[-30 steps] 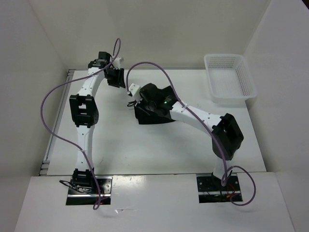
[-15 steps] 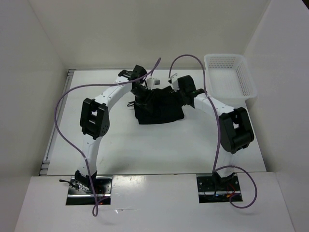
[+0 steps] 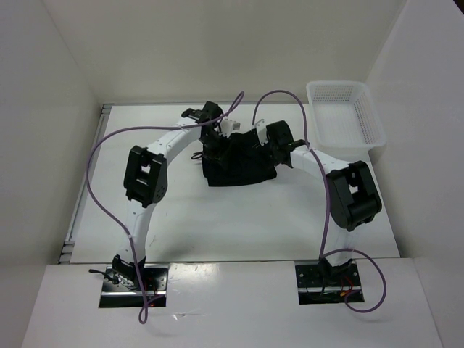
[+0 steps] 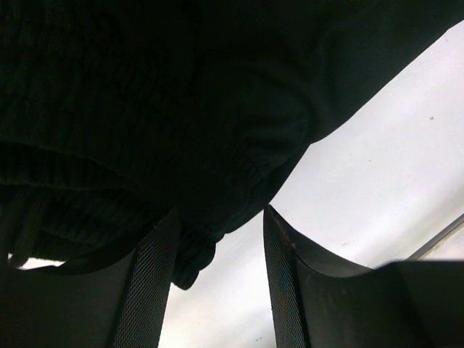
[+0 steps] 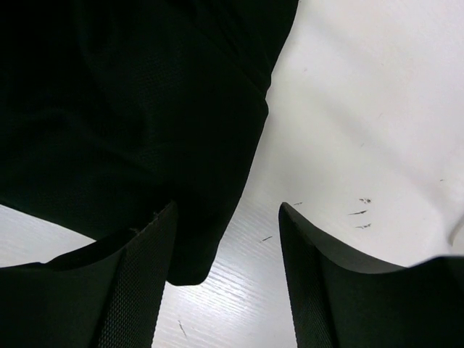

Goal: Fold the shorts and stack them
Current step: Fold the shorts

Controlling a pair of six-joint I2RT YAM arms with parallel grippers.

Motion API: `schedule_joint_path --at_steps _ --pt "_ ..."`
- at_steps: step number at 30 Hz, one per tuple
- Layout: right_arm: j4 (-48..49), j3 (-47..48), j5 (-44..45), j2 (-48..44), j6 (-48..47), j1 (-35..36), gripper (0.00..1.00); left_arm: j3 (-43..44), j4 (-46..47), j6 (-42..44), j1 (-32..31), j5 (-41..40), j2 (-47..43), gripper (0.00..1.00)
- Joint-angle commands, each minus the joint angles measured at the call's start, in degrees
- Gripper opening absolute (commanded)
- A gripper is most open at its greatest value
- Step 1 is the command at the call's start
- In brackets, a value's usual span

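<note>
We see the white bench carrying the shorts around its middle, toward the far side. They form a matte black bundle, bunched and creased, with a gathered, ribbed hem showing in the left wrist view. Both arms arch inward from their bases and stay apart over the bundle's left and right parts. The left claw stands spread, a fold of hem lying between its fingers. The right claw is likewise apart, fabric against one finger, bare bench in the gap.
</note>
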Motion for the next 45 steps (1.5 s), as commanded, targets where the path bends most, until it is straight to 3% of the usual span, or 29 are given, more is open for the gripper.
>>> schedule_joint_path --at_steps 1,5,6,7,8,11,15,19,26,29,34,37,45 --pt "3.5 -0.7 -0.8 -3.8 1.0 0.2 0.64 1.5 1.6 0.2 -1.1 -0.2 1.9 0.57" --pt "4.0 -1.2 -1.4 -3.2 0.4 0.2 0.68 1.0 1.6 0.2 -1.1 4.0 4.0 0.48" --pt "4.0 -1.2 -2.2 -3.2 0.4 0.2 0.69 1.0 1.6 0.2 -1.1 4.6 4.0 0.42" --pt "4.0 -1.7 -3.4 -3.2 -0.3 0.2 0.69 1.0 1.6 0.2 -1.1 4.6 4.7 0.26" --pt "2.7 -1.7 -4.4 -3.2 -1.5 0.2 0.71 1.6 1.6 0.2 -1.1 4.6 4.7 0.17" --pt "1.6 -4.1 -8.1 -3.8 -3.2 0.2 0.72 3.1 1.6 0.2 0.2 4.6 3.6 0.0" --pt "2.7 -6.7 -8.8 -4.3 -3.2 0.2 0.73 7.6 -2.7 0.2 4.1 3.9 -1.1 0.0" --pt "3.2 -6.7 -8.8 -4.3 -3.2 0.2 0.75 4.9 -6.2 0.2 4.8 2.6 -9.4 0.0" --pt "3.2 -5.0 -8.8 -2.5 -3.7 0.2 0.76 -12.8 -6.2 0.2 4.8 2.6 -11.7 0.0" --pt "3.2 -4.5 -8.8 -2.5 -4.2 0.2 0.77 -20.0 -0.9 0.2 4.8 0.7 -11.7 0.05" --pt "1.3 -3.4 -9.3 -3.0 -6.2 0.2 0.77 -23.1 2.9 0.2 5.4 -1.8 -10.6 0.24" --pt "-1.8 -2.9 -11.9 -4.3 -9.2 0.2 0.8 -21.0 2.3 0.2 7.5 -2.4 -11.5 0.4" --pt "-5.5 -2.0 -21.6 -9.5 -12.3 0.7 0.79 -10.1 -1.2 0.2 12.9 7.1 -15.6 0.6"
